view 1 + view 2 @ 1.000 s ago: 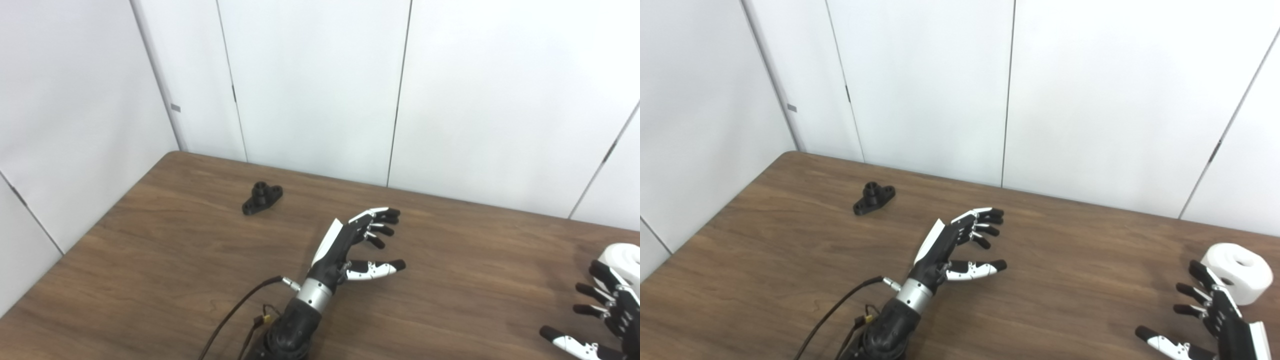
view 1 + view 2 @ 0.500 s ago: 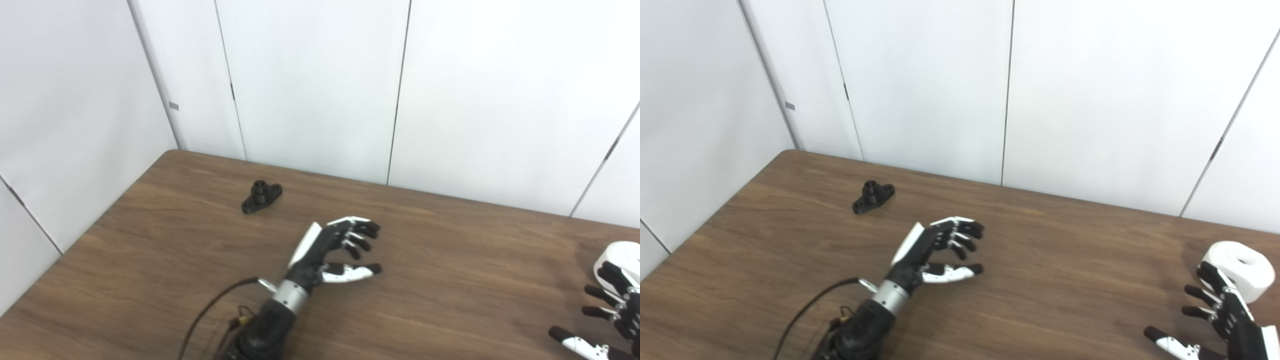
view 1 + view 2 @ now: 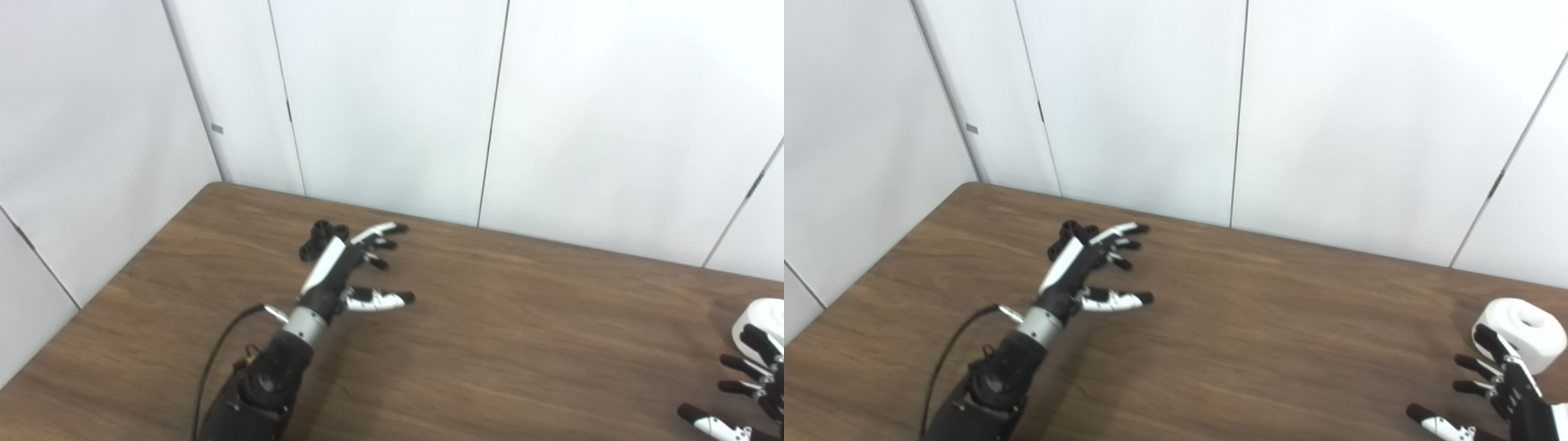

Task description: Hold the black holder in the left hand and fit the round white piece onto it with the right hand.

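The black holder [image 3: 318,237] lies flat on the brown table [image 3: 520,318] near its far left, partly hidden behind my left hand [image 3: 349,269]. That hand is open, fingers spread and pointing right, hovering just right of and in front of the holder; whether it touches the holder I cannot tell. The round white piece [image 3: 1526,331] stands at the table's far right edge. My right hand [image 3: 1497,392] is open at the bottom right corner, its fingertips just in front of the white piece and holding nothing.
White wall panels [image 3: 392,104] rise close behind the table's back edge and along its left side. A black cable [image 3: 214,361] loops from my left wrist over the table's front.
My left hand has moved left and away from me, from the table's middle up to the black holder. The right hand has drawn slightly back toward the bottom corner. The camera shifted a little.
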`<state>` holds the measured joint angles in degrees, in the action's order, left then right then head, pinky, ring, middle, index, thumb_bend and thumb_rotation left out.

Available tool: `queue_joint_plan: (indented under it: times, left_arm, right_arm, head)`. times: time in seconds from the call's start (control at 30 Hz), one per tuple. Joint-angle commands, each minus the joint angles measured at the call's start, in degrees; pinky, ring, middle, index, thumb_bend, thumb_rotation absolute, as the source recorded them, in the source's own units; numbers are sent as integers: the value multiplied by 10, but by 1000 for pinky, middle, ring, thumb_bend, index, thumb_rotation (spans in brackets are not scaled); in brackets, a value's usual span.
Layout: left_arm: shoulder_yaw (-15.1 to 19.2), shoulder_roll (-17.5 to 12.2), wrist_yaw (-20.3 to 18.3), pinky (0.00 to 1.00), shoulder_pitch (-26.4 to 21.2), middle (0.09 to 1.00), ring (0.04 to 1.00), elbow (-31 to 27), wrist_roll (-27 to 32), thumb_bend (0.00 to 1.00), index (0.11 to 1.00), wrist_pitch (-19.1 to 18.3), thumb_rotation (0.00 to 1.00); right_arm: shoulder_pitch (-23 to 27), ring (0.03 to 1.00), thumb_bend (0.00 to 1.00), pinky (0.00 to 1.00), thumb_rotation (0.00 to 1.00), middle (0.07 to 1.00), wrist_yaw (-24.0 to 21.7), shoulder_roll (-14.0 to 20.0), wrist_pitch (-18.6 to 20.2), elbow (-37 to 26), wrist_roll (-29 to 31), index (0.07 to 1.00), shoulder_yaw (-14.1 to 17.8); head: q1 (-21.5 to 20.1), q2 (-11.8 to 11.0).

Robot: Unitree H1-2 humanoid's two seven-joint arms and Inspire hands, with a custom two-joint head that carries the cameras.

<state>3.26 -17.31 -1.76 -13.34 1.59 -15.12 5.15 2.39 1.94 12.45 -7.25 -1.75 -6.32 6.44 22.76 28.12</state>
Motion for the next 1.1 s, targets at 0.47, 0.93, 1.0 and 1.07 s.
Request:
queue_joint_plan:
  times: [0.47,0.93,1.0,1.07]
  left_arm:
    - [62,-95,99,928,-94,961,998,14,-127,764,816,-54,109]
    - [34,-127,84,971,-125,1000,1000,69,-187,926,815,-159,241]
    - [27,-131,71,993,-129,1000,1000,75,-184,964,830,-180,289]
    - [21,-133,59,999,-133,1000,1000,82,-176,994,836,-190,357]
  right_arm:
    - [14,739,735,572,51,872,3,6,-10,-20,-1,854,7]
    - [10,729,717,557,36,888,0,7,-4,-32,0,859,6]
    - [9,728,715,557,35,889,0,6,-1,-34,1,860,7]
    - [9,723,717,553,38,887,0,6,-1,-35,3,859,7]
  head:
    - [0,0]
    - [-1,6]
    - [-1,6]
    - [-2,7]
